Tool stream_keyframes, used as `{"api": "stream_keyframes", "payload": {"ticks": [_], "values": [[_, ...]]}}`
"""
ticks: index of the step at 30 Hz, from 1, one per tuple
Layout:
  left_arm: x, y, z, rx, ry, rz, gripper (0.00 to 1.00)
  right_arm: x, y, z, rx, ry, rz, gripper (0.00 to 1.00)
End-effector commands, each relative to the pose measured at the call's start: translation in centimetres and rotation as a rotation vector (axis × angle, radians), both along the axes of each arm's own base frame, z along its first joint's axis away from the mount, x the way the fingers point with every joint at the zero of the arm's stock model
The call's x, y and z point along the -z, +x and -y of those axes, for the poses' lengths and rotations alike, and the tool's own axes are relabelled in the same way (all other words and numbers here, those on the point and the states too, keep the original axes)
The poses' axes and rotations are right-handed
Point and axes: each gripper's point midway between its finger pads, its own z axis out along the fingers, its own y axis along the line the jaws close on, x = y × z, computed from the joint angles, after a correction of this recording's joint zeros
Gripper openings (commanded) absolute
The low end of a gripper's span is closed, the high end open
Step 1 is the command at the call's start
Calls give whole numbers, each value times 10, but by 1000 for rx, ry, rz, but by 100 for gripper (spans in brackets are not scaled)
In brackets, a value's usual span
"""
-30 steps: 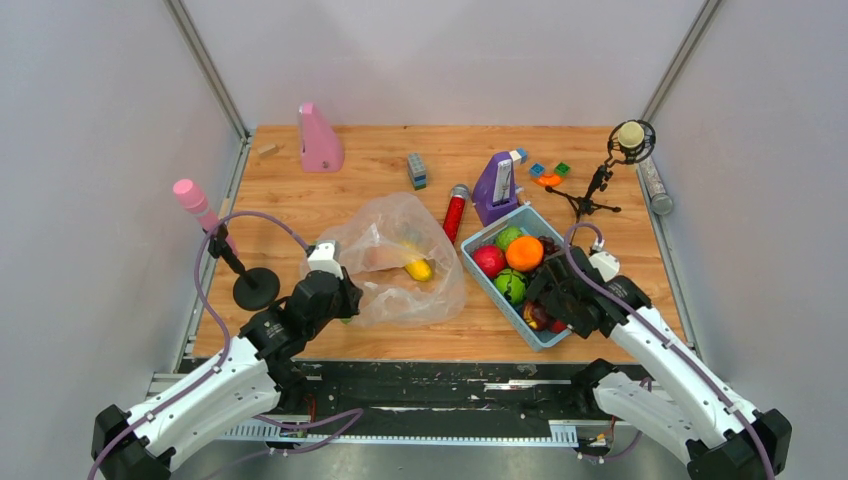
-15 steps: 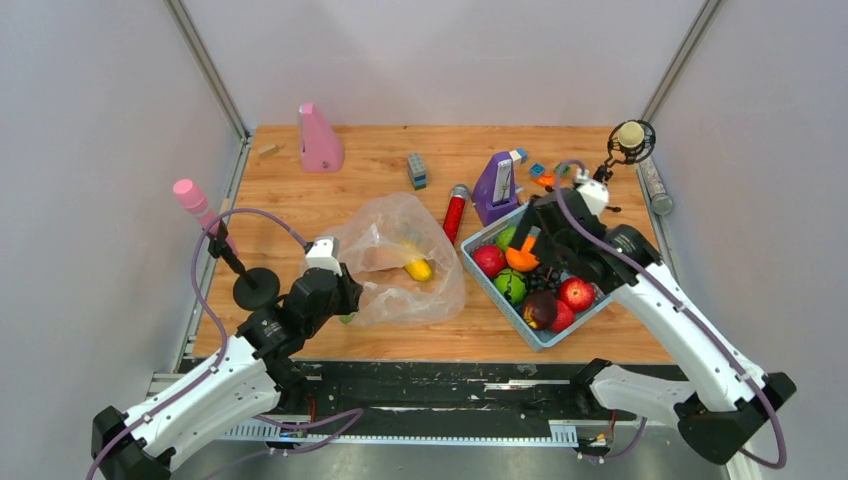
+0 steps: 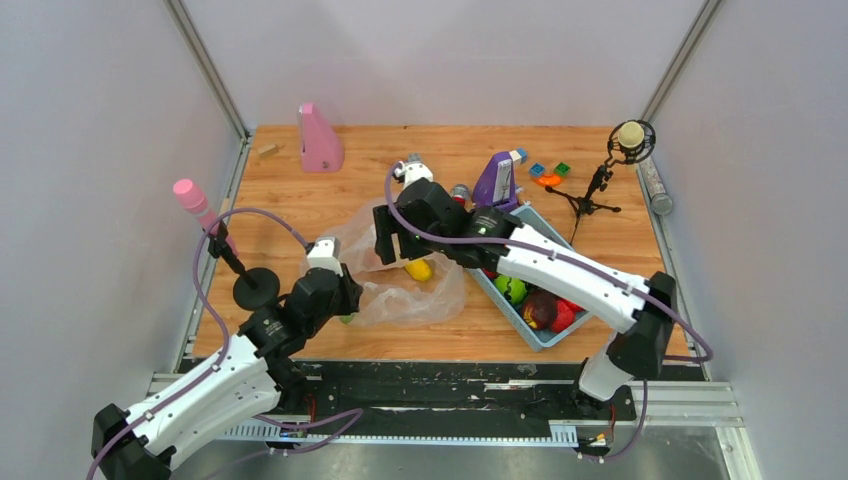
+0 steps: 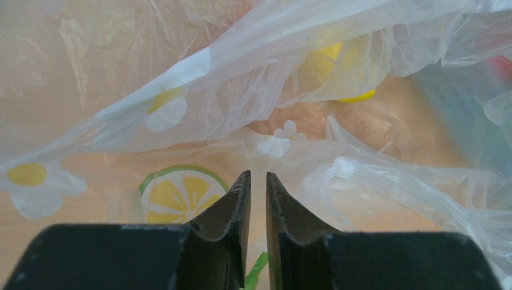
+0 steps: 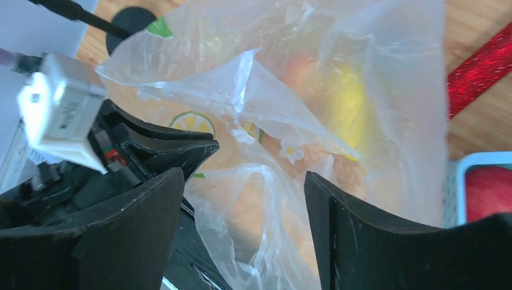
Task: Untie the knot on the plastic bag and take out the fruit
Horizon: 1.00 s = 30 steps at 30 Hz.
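The plastic bag (image 3: 420, 290) lies crumpled on the wood left of the blue tray, with flower and lemon prints. A plump yellow fruit (image 3: 418, 268) and a peach-coloured fruit (image 5: 275, 199) show through the film. No tied knot shows; a pointed fold of film (image 5: 241, 78) stands up. My left gripper (image 3: 346, 302) is at the bag's near-left edge, its jaws (image 4: 258, 176) pinched to a narrow slit on the film. My right gripper (image 3: 386, 248) hovers over the bag's left half, wide open and empty, with film between its fingers (image 5: 244, 181).
The blue tray (image 3: 545, 338) at the right holds red, green and dark fruits. A red tube (image 5: 483, 66) and a purple block (image 3: 497, 180) sit behind the bag. A pink microphone stand (image 3: 255, 288) is left of my left arm. A tripod microphone (image 3: 600, 185) stands at the back right.
My right arm has swung from over the blue tray leftward across the table to above the bag, jaws open. The left arm and bag have stayed put.
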Motion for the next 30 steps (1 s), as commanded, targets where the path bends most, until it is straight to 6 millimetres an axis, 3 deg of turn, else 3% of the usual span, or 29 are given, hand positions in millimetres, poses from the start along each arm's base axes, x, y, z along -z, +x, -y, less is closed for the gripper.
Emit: {"api": "stream_keyframes", "payload": {"ticks": [1,7,12,22,30], "values": [[-1,3,2,-8,-19,22,22,11,1,-36,-62,61,-57,72],[10,2,5,-7,-35,3,21,64,-9,-52,-63,22,-167,62],[16,2,7,-11,-50,-3,18,100,15,-44,57,-65,-156,59],[30,0,8,-11,-54,-20,12,129,66,-38,176,-121,-133,59],[36,-1,7,-12,-49,-26,11,143,82,-40,201,-147,-113,63]]}}
